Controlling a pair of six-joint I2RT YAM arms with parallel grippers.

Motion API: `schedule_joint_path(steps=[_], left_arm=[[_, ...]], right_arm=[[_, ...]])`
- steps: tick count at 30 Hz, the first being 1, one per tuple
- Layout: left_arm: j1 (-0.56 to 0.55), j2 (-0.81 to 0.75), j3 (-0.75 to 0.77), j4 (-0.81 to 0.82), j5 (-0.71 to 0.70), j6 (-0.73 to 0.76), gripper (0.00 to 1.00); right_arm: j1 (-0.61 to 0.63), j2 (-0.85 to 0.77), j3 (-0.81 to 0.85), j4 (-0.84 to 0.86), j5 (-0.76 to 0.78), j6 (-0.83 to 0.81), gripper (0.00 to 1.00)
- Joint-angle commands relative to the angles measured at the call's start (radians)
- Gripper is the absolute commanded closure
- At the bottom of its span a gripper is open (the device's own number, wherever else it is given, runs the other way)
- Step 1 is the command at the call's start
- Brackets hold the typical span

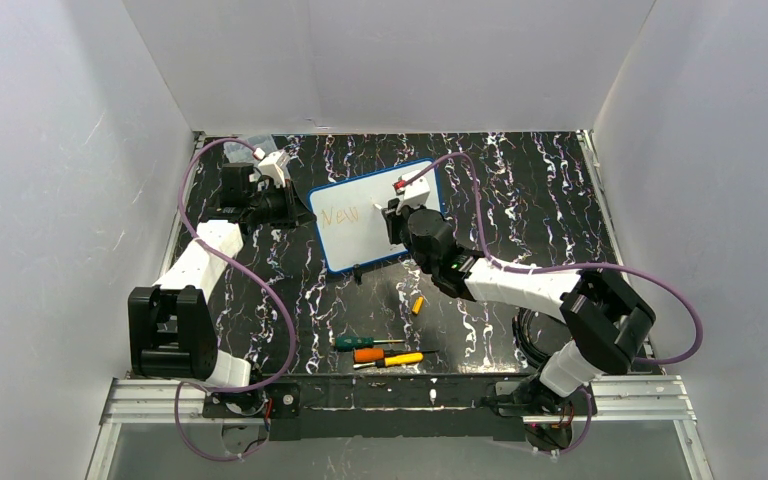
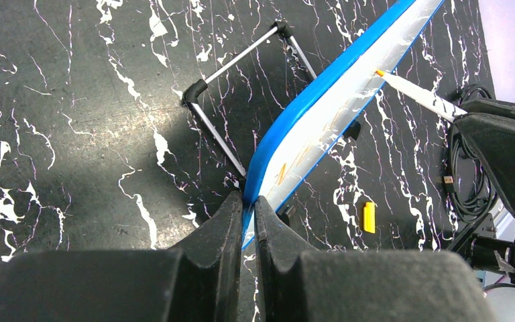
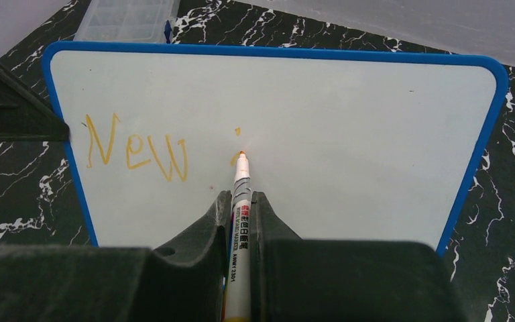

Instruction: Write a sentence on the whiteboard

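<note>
Two end effectors share the work. Left of the board, the left end effector [image 2: 249, 200] is pinched shut on the blue side frame of the whiteboard [image 1: 365, 240], apparently to steady it against the pen's push. The whiteboard stands tilted on its wire stand [image 2: 241, 62] in the upper middle of the worktop [image 1: 520, 190], its face turned toward the arms so it can be reached. On its left half the sentence [image 3: 137, 151] so far reads "New" in orange, with a dot and a short stroke begun to its right. There the marker [image 3: 241, 178] tip meets the surface, gripped by its barrel in the nearly closed right end effector [image 3: 241, 204]. Judged by this, the writing has only begun.
</note>
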Motion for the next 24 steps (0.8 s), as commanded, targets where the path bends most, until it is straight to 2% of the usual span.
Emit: schedule_joint_path(steps=[1,24], left_arm=[[-0.002,-0.053,0.010,-0.010,0.021,0.005,1.00],[-0.002,-0.054,0.009,-0.007,0.025,0.002,1.00]], right_arm=[[-0.004,0.002,0.046,0.034,0.048,-0.027,0.99],[0.027,-0.001,-0.066,-0.016,0.009,0.076,0.99]])
